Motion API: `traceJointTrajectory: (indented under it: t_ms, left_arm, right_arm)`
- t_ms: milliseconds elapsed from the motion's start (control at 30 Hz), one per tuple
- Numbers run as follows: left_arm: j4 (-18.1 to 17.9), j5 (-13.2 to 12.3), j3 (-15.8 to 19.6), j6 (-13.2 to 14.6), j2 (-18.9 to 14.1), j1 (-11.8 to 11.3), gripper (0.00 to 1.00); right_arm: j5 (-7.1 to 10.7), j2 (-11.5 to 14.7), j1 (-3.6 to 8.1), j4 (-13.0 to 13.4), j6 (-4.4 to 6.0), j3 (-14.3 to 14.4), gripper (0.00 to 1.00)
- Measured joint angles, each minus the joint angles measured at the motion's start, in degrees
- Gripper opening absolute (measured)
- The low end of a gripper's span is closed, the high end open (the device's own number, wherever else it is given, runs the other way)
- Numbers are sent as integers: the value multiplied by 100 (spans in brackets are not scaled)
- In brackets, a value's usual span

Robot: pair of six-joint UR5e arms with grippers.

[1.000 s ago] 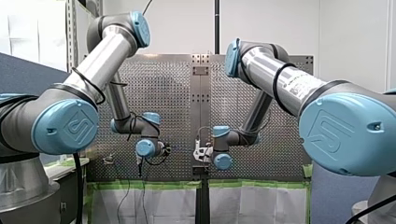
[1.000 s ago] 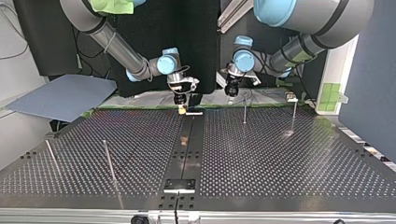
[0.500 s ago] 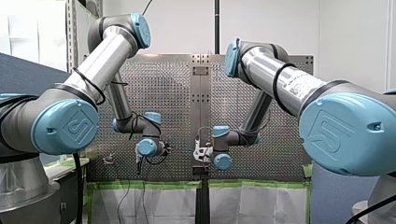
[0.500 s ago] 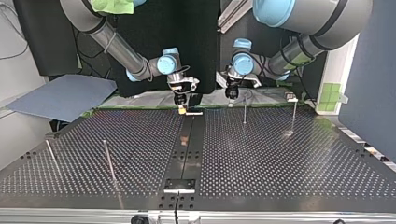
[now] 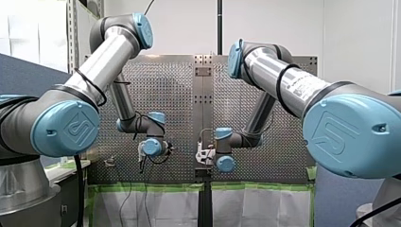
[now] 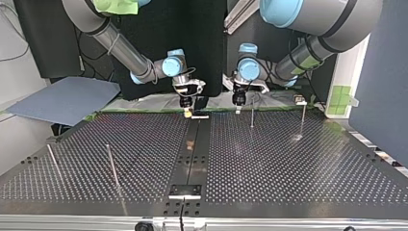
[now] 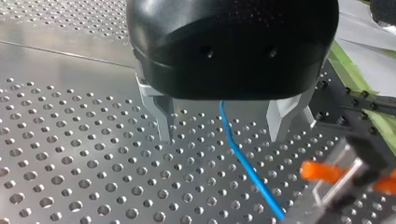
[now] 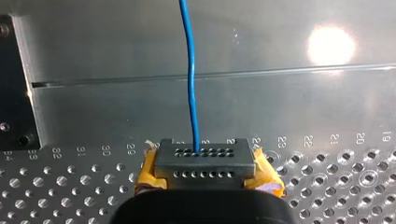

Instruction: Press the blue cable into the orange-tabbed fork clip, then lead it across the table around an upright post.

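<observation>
Table (image 6: 288, 163): perforated metal, seen low from across. Two thin upright posts stand near the edge where the arms come in.
Left gripper (image 7: 220, 135): black, with metal fingers (image 7: 163, 116) spread wide and holding nothing.
Blue cable (image 7: 245, 168): runs between those fingers, touching neither, toward the clip.
Fork clip (image 7: 327, 172): has orange tabs and sits just beside that gripper.
Right gripper (image 8: 205, 173): yellow pads (image 8: 148, 175) closed on a grey block (image 8: 205, 158). The cable leaves this block straight ahead.
</observation>
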State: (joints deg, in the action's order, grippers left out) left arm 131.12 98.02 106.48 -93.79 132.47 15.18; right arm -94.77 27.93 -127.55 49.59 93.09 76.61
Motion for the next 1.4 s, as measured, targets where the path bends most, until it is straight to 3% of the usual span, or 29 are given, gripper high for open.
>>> traceJointTrajectory:
  t_ms: [900,933,967,1000,1067,1100,1167,1200,1233,1267,1300,1333,1400]
  left_arm:
    - [648,64,-365,129,9,31,98]
    - [661,76,-365,140,9,34,93]
    - [681,96,-367,155,9,38,80]
    - [697,117,-367,169,9,42,80]
    - [728,179,-367,210,9,58,66]
    - [737,204,-367,229,9,64,66]
    - [751,245,-367,259,9,80,45]
    - [754,257,-367,269,9,86,45]
    - [755,270,-367,276,8,92,27]
    - [756,290,-367,286,8,98,20]
    - [755,307,-367,297,8,103,20]
    - [754,326,-367,312,8,108,0]
    - [752,372,-367,356,5,121,0]
  right_arm:
    - [0,1,-20,6,23,0,0]
    - [1,2,-22,8,24,-1,0]
    - [1,3,-22,8,25,-2,0]
    - [1,3,-21,8,25,-2,0]
    - [2,2,-21,7,26,-1,0]
    - [1,2,-21,6,26,-1,0]
    - [2,1,-20,3,26,-1,0]
    - [2,0,-21,3,26,-1,0]
    - [2,1,-21,1,26,-1,0]
    - [4,1,-21,1,26,0,0]
    - [5,2,-21,1,26,0,0]
    - [7,2,-21,0,27,0,0]
    - [12,1,-22,0,26,0,0]
